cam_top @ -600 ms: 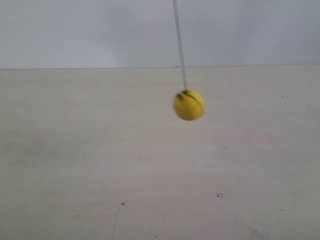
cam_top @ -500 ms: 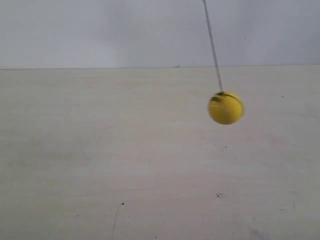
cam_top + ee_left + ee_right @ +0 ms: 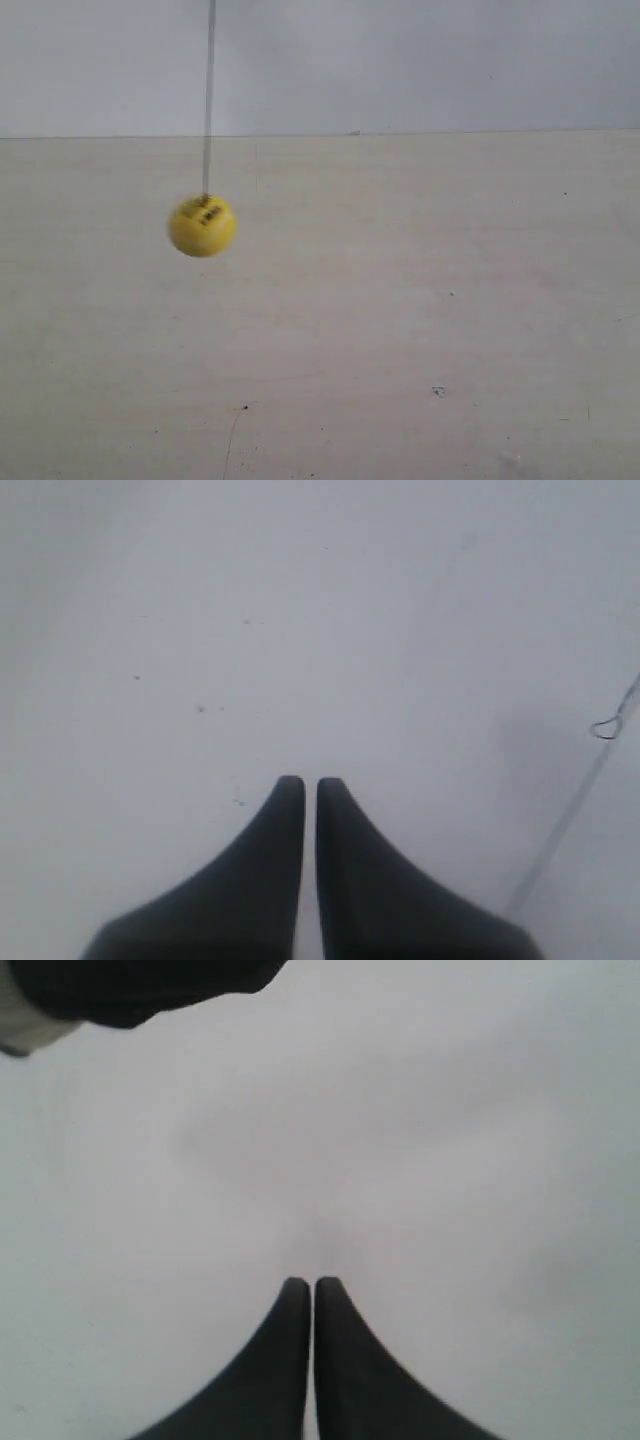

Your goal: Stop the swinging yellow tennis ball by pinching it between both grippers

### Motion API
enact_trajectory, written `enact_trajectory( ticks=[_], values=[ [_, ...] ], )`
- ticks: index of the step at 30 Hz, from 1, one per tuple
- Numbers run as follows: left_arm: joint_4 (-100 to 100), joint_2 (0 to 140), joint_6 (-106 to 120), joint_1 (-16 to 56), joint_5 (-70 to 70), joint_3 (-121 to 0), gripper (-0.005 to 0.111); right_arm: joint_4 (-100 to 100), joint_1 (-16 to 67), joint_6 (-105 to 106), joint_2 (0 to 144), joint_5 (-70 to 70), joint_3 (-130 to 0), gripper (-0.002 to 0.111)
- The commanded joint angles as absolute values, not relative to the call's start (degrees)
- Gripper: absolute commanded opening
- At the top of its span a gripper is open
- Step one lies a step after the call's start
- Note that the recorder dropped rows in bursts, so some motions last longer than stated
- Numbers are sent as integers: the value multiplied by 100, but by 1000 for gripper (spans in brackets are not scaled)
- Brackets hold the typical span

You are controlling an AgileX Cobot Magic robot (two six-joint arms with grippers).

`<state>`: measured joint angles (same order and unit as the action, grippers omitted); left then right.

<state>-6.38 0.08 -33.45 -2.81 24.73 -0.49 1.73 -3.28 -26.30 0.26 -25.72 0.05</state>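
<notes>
Your ball (image 3: 203, 226): on its string (image 3: 209, 100), left of centre above the table (image 3: 400, 350), open room all round. Left gripper (image 3: 301, 785), right gripper (image 3: 304, 1285): jaws closed to a slit, empty.

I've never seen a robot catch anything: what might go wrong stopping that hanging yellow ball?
The small fuzzy yellow ball looks blurred, so it is moving; neither wrist view shows it, so timing could miss. The left hand and right hand end in narrow black tips, which a round ball might slip off. A hand might also snag the thin string.
</notes>
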Motion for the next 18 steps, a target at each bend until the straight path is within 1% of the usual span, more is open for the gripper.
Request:
enact_trajectory(
  ticks=[1, 3, 5, 7, 8, 10, 12, 13, 18],
  values=[
    [-2387, 152, -4954, -281, 2928, -443, 5, 1459, -341, -3837, 0, -2694, -125, 0],
    [-3179, 551, -5579, -281, 2967, -794, 5, 2625, -341, -4780, 23, -2694, -402, 0],
    [-4455, 1212, -6381, -281, 3129, -1284, 5, 4070, -341, -6082, 440, -2725, -863, 0],
    [-5136, 1625, -6792, -281, 3519, -1484, 5, 4905, -341, -6545, 808, -2868, -1066, 0],
    [-5666, 2011, -6976, -281, 3939, -1623, 5, 5437, -341, -6931, 1141, -3078, -1194, 0],
    [-6290, 2634, -7053, -281, 4560, -1741, 5, 5861, -341, -7211, 1708, -3514, -1258, 0],
    [-6497, 3124, -7021, -281, 5049, -1756, 5, 6026, -341, -7227, 2111, -3811, -1261, 0],
    [-6605, 3552, -6915, -281, 5336, -1756, 5, 6176, -341, -7199, 2529, -4065, -1261, 0],
    [-6863, 4846, -6601, -281, 5802, -1756, 5, 6669, -341, -6805, 3860, -4741, -1261, 0]
  ],
)
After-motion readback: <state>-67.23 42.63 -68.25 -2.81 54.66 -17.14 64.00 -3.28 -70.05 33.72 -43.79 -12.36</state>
